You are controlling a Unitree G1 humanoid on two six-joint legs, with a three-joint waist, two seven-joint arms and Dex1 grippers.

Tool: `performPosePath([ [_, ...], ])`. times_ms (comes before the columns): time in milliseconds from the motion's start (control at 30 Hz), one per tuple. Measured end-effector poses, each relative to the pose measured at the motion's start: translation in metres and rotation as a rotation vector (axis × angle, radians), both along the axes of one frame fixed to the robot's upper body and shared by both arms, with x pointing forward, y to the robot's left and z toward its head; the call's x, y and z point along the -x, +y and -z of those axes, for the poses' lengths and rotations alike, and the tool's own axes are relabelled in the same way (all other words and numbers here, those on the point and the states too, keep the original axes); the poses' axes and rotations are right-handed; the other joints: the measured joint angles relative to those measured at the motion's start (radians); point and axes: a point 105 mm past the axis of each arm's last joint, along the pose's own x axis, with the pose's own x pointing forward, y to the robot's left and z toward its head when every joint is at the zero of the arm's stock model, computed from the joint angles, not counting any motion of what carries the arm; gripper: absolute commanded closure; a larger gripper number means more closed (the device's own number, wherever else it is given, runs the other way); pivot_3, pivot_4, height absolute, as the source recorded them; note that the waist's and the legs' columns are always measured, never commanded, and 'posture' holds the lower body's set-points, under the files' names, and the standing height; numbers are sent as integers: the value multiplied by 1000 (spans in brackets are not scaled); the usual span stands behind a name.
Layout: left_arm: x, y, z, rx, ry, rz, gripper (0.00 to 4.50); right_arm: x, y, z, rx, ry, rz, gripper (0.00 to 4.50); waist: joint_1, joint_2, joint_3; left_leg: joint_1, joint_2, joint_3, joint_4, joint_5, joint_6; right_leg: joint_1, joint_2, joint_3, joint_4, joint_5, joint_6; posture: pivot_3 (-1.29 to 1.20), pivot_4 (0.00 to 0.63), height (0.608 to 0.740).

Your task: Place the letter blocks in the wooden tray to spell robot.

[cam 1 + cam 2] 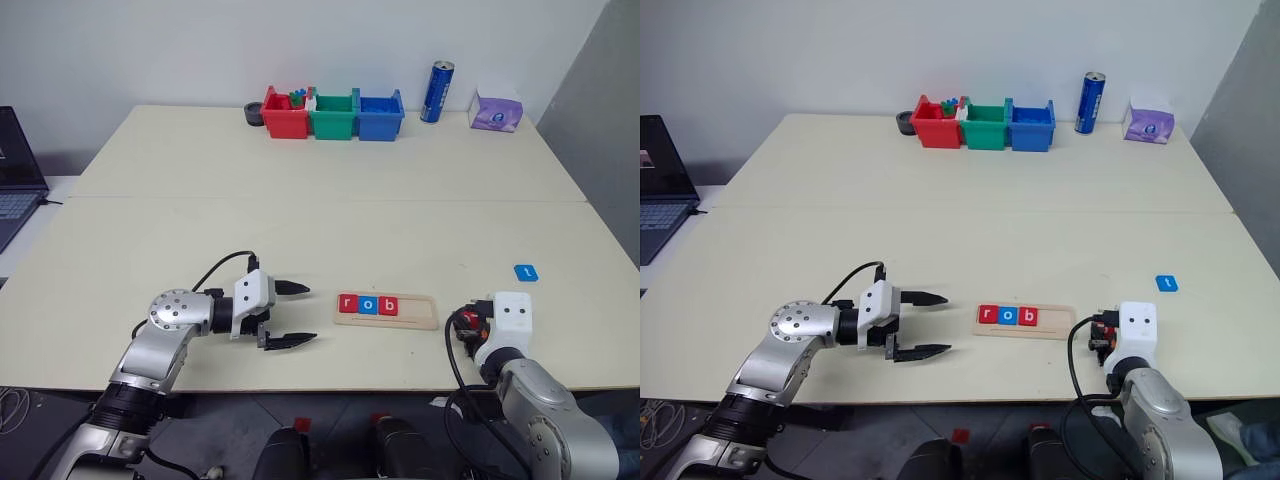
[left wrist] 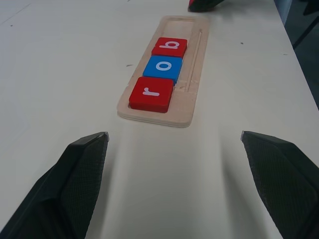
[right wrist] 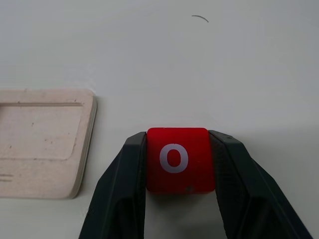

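Note:
The wooden tray [image 1: 420, 311] lies near the table's front edge with three letter blocks in its left part: red r [image 1: 347, 304], blue o [image 1: 367, 305], red b [image 1: 388, 306]. Its right end [image 3: 45, 132] is bare. A blue t block [image 1: 526, 272] lies alone on the table to the tray's right. My left gripper [image 1: 290, 314] stands open just left of the tray, pointing at it with nothing between its fingers [image 2: 84, 164]. My right gripper [image 3: 178, 144] is shut on a red o block [image 3: 177, 162], just off the tray's right end and low over the table.
Red [image 1: 285, 113], green [image 1: 333, 115] and blue [image 1: 380, 115] plastic bins stand at the far edge, with a blue can [image 1: 436, 91] and a purple box [image 1: 496, 111] to their right. A laptop [image 1: 15, 170] sits off the table's left side.

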Motion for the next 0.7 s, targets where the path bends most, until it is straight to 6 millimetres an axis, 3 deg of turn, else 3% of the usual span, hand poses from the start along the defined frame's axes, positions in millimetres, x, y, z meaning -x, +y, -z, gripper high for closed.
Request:
performPosePath([
  [133, 1, 1, 2, -1, -5, 2, 0, -3, 0, -1, -31, -17, 28, 953, 1, 0, 0, 0, 0, 0, 0, 0, 0, 0, 0, 0, 0, 0, 0, 0, 150, 740],
  [233, 1, 4, 6, -3, -1, -6, 0, -11, -3, -14, -34, -65, 45, 22, 0, 0, 0, 0, 0, 0, 0, 0, 0, 0, 0, 1, 0, 0, 0, 0, 150, 740],
  [367, 1, 4, 10, 2, -3, -7, 0, -25, -5, -53, 16, -195, 6, 22, 0, 0, 0, -1, 0, 0, 0, 0, 0, -1, 0, 0, 0, 0, 0, 0, 150, 740],
  [467, 2, 4, 11, 3, -7, -7, 0, -28, -19, -70, 122, -213, -81, 22, 4, 0, 0, -2, -2, 0, 0, 0, 0, 0, -1, -1, -1, 0, 0, 0, 150, 740],
  [700, 3, 6, 15, -2, 4, -14, 0, -3, -19, -52, 240, 7, -617, 22, 2, 0, 1, -2, -2, 1, 0, 0, 1, 0, 0, -1, -1, -1, 0, 0, 150, 740],
])
